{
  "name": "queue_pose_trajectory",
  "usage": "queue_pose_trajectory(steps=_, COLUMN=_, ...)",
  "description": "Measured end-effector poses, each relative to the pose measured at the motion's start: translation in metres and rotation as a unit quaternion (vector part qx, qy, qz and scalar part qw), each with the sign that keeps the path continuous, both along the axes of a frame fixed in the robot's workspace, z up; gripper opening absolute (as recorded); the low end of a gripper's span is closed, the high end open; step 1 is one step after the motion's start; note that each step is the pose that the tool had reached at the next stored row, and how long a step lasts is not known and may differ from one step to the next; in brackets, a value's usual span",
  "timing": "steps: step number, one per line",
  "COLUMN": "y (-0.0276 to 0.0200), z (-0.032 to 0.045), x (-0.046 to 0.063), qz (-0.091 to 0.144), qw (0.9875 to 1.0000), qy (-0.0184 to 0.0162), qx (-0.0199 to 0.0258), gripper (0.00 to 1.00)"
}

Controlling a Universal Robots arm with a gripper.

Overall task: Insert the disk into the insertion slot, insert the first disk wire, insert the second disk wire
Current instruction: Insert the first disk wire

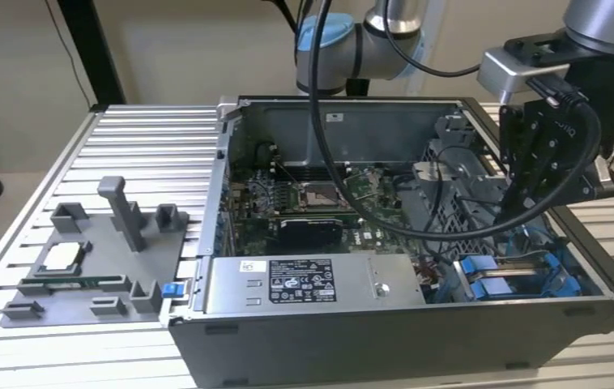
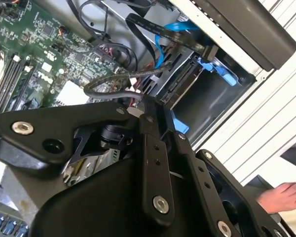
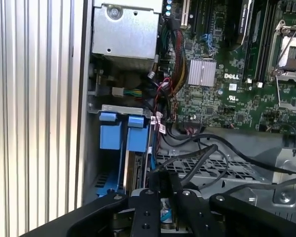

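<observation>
Ribbed aluminium counter (image 1: 123,138), open grey computer case (image 1: 394,340), exterior view: black tool (image 1: 514,217) low over drive corner | second wrist view: cannot tell tool's opening, black wire (image 2: 111,91) at tip | first wrist view: blue-framed disk (image 3: 137,139), thin edge showing, apparently seated in perforated grey insertion slot (image 3: 207,170); advisable: align wire end squarely, press gently.

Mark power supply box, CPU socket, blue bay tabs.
power supply box (image 1: 394,285): exterior view, metal beside sticker
CPU socket (image 3: 291,52): first wrist view, its middle
blue bay tabs (image 3: 110,137): first wrist view, one tab's face
</observation>
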State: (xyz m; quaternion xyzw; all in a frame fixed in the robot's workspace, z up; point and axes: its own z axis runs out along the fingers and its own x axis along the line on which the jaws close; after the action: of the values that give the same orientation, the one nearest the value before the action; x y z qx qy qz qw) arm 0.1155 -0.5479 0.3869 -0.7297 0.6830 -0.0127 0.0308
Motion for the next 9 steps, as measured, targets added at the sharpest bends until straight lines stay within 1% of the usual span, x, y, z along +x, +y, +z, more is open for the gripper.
queue_pose_trajectory(steps=5, y=-0.0052, z=-0.0049, x=0.012, qz=0.0, qw=1.0, qy=0.0041, qx=0.0, gripper=0.0)
queue_pose_trajectory(steps=7, y=-0.008, z=-0.0072, x=0.016, qz=0.0, qw=1.0, qy=0.006, qx=0.0, gripper=0.0)
queue_pose_trajectory(steps=9, y=-0.0118, z=-0.0102, x=0.019, qz=0.0, qw=1.0, qy=0.007, qx=0.0, gripper=0.0)
